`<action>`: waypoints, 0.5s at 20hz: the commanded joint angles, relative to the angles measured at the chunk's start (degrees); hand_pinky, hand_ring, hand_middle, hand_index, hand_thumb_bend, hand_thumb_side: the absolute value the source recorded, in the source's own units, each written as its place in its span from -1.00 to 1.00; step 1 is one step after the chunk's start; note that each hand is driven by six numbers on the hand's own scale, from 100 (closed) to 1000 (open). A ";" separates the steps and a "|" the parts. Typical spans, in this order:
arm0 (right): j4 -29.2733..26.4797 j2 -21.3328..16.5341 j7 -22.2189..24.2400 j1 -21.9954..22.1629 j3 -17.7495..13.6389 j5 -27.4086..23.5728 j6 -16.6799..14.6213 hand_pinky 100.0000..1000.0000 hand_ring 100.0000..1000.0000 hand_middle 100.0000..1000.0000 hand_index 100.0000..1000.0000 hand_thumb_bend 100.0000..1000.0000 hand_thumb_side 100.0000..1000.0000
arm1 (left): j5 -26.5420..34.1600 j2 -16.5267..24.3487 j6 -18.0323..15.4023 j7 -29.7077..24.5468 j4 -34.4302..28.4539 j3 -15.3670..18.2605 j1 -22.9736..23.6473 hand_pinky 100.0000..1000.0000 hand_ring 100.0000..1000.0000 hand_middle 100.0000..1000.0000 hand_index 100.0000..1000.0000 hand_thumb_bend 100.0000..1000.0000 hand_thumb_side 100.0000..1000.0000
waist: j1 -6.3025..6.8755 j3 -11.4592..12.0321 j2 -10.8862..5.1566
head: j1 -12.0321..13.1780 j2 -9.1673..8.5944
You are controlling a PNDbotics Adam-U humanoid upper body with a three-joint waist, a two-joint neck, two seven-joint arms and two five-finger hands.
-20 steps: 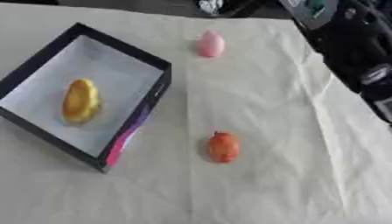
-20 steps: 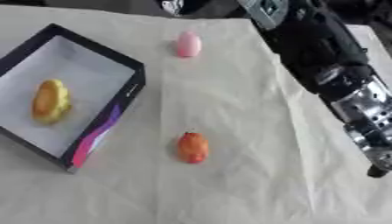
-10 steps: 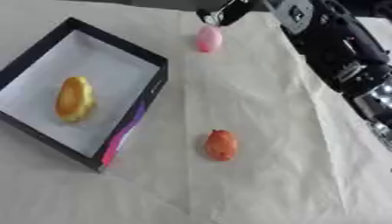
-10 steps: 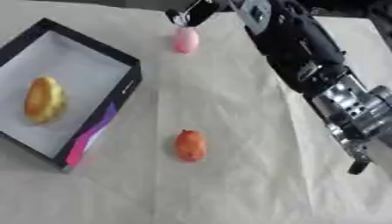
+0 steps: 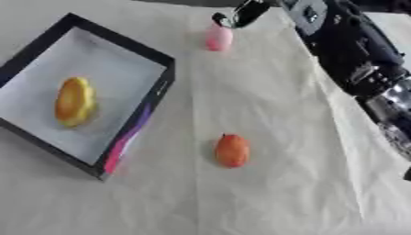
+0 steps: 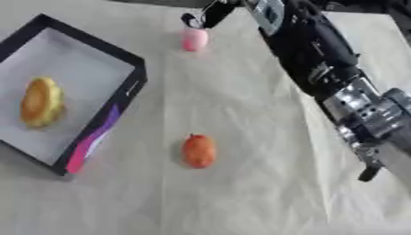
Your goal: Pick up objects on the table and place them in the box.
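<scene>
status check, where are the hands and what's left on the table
Right hand at the small pink egg-shaped object, fingers not clear. Left hand out of view. Orange rounded fruit loose on the cloth; yellow fruit in the black-rimmed box. Nothing blocking.

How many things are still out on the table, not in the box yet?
2. A pink object lies at the far edge, right under the right hand. An orange-red object sits in the middle. A yellow one is already in the box. None seems hidden.
</scene>
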 commanded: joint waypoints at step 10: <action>2.15 -1.19 2.05 -1.08 -2.17 -1.42 0.58 0.89 0.72 0.55 0.84 -0.76 -0.72 | 0.04 0.60 0.00 -0.46 -0.55 0.17 -0.86 0.70 0.40 0.51 0.75 -1.00 0.39 | 0.17 0.66 0.93 | -1.07 -6.05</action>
